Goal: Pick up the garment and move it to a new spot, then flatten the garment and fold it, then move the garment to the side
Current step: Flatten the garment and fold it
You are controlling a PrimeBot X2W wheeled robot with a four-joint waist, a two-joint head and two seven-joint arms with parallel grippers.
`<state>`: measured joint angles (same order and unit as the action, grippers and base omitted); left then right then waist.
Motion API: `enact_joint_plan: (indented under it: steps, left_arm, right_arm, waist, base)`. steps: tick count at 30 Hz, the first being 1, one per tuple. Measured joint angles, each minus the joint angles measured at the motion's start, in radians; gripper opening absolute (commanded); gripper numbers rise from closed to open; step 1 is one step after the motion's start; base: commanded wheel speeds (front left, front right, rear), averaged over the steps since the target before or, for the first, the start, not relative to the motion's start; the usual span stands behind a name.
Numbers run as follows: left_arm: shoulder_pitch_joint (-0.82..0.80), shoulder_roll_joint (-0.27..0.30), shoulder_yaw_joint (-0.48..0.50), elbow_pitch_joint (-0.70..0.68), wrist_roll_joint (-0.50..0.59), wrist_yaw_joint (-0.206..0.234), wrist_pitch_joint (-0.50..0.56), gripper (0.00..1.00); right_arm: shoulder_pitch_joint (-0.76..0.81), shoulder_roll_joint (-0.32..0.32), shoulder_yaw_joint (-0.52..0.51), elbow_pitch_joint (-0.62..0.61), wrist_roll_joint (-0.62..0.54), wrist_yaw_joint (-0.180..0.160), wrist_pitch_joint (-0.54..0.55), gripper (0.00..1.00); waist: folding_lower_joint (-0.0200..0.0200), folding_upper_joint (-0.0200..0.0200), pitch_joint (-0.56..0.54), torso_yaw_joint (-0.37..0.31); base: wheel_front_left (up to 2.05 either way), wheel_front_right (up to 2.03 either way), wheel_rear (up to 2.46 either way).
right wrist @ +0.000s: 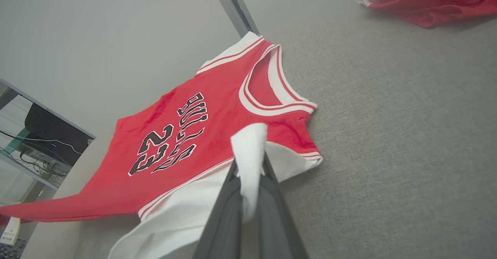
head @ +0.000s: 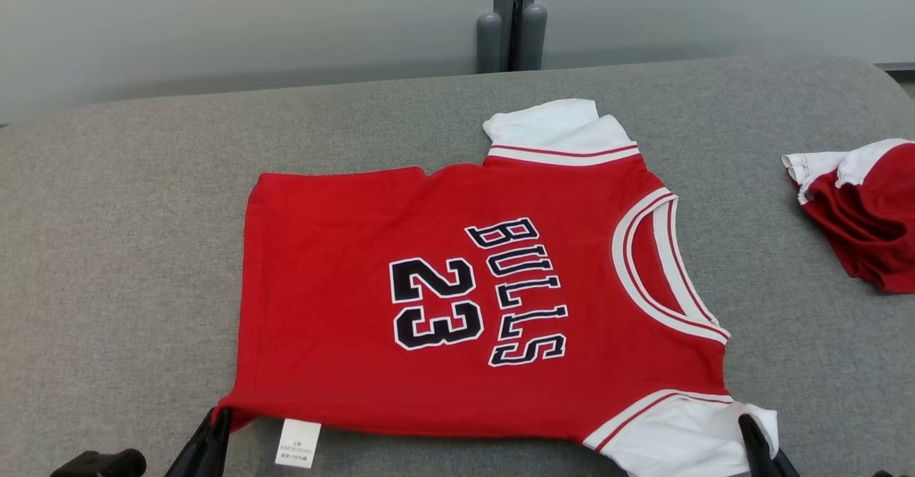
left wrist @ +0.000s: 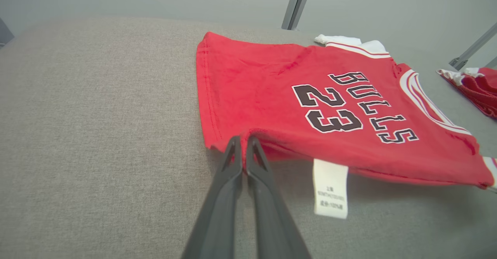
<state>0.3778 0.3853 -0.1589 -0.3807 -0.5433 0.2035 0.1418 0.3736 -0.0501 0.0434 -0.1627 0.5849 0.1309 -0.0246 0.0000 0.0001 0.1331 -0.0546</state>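
Garment point(head: 336, 362): red, white sleeves, red-striped white trim, black white-edged lettering; care label point(head: 298, 443): white, grey print; surface point(head: 107, 262): mottled grey weave; second cloth point(head: 868, 219): red and white.

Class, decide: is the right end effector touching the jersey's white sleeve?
Touching. The right wrist view shows the right end effector shut on the white sleeve.

Garment point(head: 343, 320): soft red knit cloth, matt throughout, with sleeves and trim of white cloth in the same dull finish; the care label point(head: 298, 443) is thin white tape, smooth, with fine print. Table covering point(head: 129, 248): grey woven fabric, coarse-grained and matt. Left gripper point(left wrist: 244, 140) and right gripper point(right wrist: 249, 162): dark plastic by appearance, smooth, with a dull sheen.
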Motion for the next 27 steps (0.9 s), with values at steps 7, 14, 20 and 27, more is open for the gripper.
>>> enact_joint_plan:
  steps: [7, 14, 20, 27]
  left_arm:
    - [-0.089, 0.029, -0.010, 0.021, 0.000, -0.027, 0.033, 0.00]
    - [-0.190, 0.027, -0.023, 0.060, -0.001, -0.045, 0.033, 0.00]
    - [-0.249, 0.012, -0.028, 0.090, -0.001, -0.057, 0.015, 0.00]
    - [-0.269, 0.002, -0.030, 0.124, -0.014, -0.063, 0.000, 0.00]
  right_arm:
    - [-0.104, 0.000, 0.009, 0.054, 0.002, 0.000, -0.012, 0.00]
    - [-0.268, 0.000, 0.066, 0.096, -0.071, 0.000, 0.018, 0.00]
    - [-0.400, -0.028, 0.049, 0.150, -0.085, 0.000, 0.006, 0.00]
    - [-0.506, -0.064, 0.062, 0.256, -0.071, 0.000, -0.010, 0.00]
  waist:
    - [0.0000, 0.0000, 0.053, 0.009]
    - [0.0000, 0.0000, 0.128, 0.017]
    - [0.0000, 0.0000, 0.178, 0.033]
    - [0.0000, 0.0000, 0.196, 0.053]
  base:
    - [0.00, 0.00, 0.00]
    - [0.00, 0.00, 0.00]
    - [0.00, 0.00, 0.00]
    - [0.00, 0.00, 0.00]
